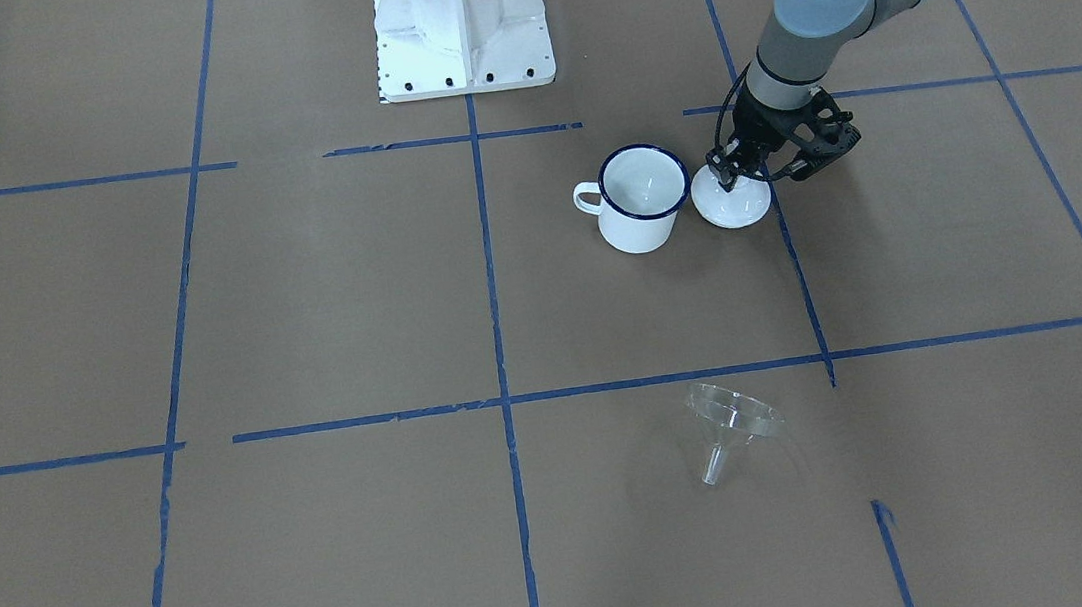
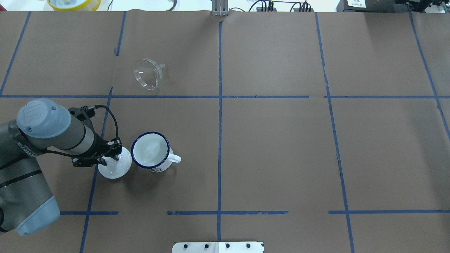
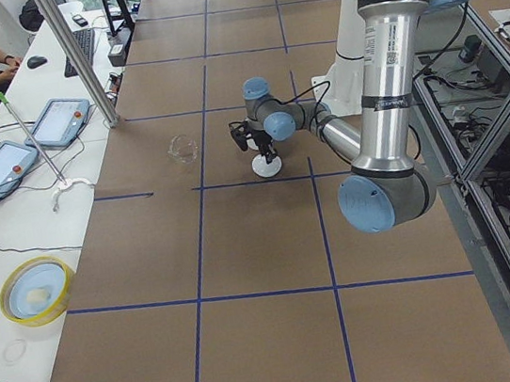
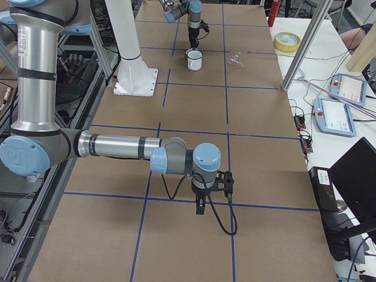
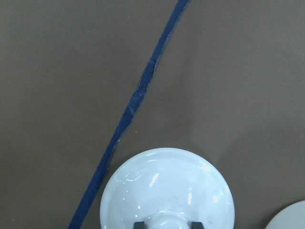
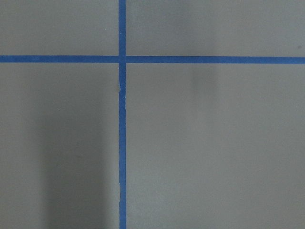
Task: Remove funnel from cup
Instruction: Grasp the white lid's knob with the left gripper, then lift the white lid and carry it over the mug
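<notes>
Funnel (image 2: pixel 148 73) lies on its side, well apart from empty cup (image 2: pixel 150 150) | left gripper (image 1: pixel 727 178) pinches lid (image 1: pixel 732 205) by knob (image 5: pixel 165 220), beside cup | any lift: straight up, clear of rim | right gripper (image 4: pixel 200 207): fingers can't tell

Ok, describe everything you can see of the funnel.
The funnel is small and clear, with a wide round mouth and a short narrow spout. It lies tipped on its side on the brown paper, out of the cup and well apart from it, in the next square farther from the robot. Only the paper touches it.
</notes>
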